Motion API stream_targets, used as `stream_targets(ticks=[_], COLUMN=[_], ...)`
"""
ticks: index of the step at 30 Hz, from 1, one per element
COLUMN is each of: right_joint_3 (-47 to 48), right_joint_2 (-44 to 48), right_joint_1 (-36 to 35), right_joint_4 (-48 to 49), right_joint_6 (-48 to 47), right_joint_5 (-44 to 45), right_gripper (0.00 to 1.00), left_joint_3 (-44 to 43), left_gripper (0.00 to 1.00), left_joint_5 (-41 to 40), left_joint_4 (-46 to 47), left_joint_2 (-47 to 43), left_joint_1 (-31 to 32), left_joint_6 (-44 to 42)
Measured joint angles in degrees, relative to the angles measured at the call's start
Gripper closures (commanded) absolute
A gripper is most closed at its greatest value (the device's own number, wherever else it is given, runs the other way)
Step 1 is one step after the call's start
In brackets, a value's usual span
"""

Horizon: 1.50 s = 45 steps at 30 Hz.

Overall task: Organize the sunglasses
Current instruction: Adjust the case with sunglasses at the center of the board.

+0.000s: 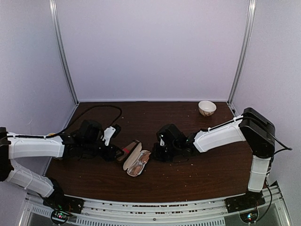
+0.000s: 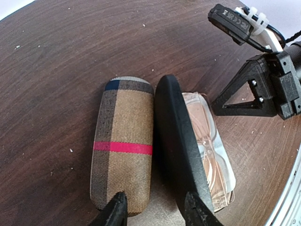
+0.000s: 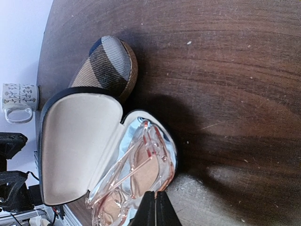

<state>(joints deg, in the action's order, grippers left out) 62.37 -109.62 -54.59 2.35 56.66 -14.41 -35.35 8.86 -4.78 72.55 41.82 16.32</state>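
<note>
Dark wooden table (image 1: 188, 174), pale walls. The sunglasses (image 3: 141, 169) lie in the open case (image 3: 77, 146), beside a tan check case (image 2: 123, 165) with a red stripe. The right gripper (image 3: 155, 209) has its jaws together at the open case's rim. The left gripper (image 2: 155, 212) has its jaws apart, perhaps touching the check case. The mug (image 3: 19, 99) has print too small to read.

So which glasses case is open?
The black case with the cream lining: its lid stands up and the sunglasses lie inside. The tan plaid case with the red stripe beside it is shut.
</note>
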Motion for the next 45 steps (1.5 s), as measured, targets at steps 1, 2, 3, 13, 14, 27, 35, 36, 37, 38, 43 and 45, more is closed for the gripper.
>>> stream_targets(ticks=[1, 2, 3, 13, 14, 27, 35, 36, 37, 38, 43, 45], right_joint_3=[0.13, 0.26, 0.33, 2.86, 3.13, 6.08, 7.5, 7.5, 7.5, 7.5, 7.5, 7.48], right_joint_2=[-0.17, -0.26, -0.33, -2.4, -2.71, -5.6, -7.39, -7.39, -7.34, -7.28, -5.27, -3.41], right_joint_1=[-0.02, -0.02, 0.0, -0.02, -0.02, -0.02, -0.02, -0.02, -0.02, -0.02, -0.02, -0.02], right_joint_4=[0.02, 0.04, 0.09, 0.15, 0.17, -0.13, 0.9, 0.87, 0.81, 0.63, -2.47, -4.17], right_joint_6=[-0.02, -0.04, -0.11, -1.7, -1.95, -3.39, -4.37, -4.57, -4.94, -5.33, -7.56, -8.9], right_joint_5=[-0.15, -0.24, -0.33, -1.44, -1.46, -2.19, -3.54, -3.56, -3.56, -3.56, -3.26, -3.04], right_gripper=[0.98, 0.98, 0.97, 0.98, 0.98, 0.98, 0.98, 0.98, 0.98, 0.97, 0.93, 0.91], left_joint_3=[0.0, 0.0, 0.0, -0.85, -1.2, -3.37, -5.09, -5.27, -5.4, -5.44, -5.44, -5.44], left_gripper=[0.56, 0.56, 0.56, 0.56, 0.56, 0.58, 0.6, 0.6, 0.6, 0.6, 0.6, 0.59], left_joint_5=[0.0, 0.0, 0.02, 1.99, 2.38, 5.99, 6.56, 6.54, 6.54, 6.49, 5.95, 5.53], left_joint_4=[0.0, 0.0, -0.04, 0.0, 0.0, 0.24, 0.11, 0.0, -0.02, 0.0, -0.63, -1.4], left_joint_2=[0.09, 0.17, 0.24, 3.61, 4.35, 10.43, 12.35, 12.35, 12.35, 12.35, 11.74, 10.97], left_joint_1=[0.0, 0.0, 0.0, -0.02, -0.02, -0.15, -0.15, -0.15, -0.15, -0.15, -0.15, -0.15], left_joint_6=[0.0, 0.0, 0.0, 0.0, 0.0, 0.04, 0.04, 0.04, 0.04, 0.04, 0.04, 0.07])
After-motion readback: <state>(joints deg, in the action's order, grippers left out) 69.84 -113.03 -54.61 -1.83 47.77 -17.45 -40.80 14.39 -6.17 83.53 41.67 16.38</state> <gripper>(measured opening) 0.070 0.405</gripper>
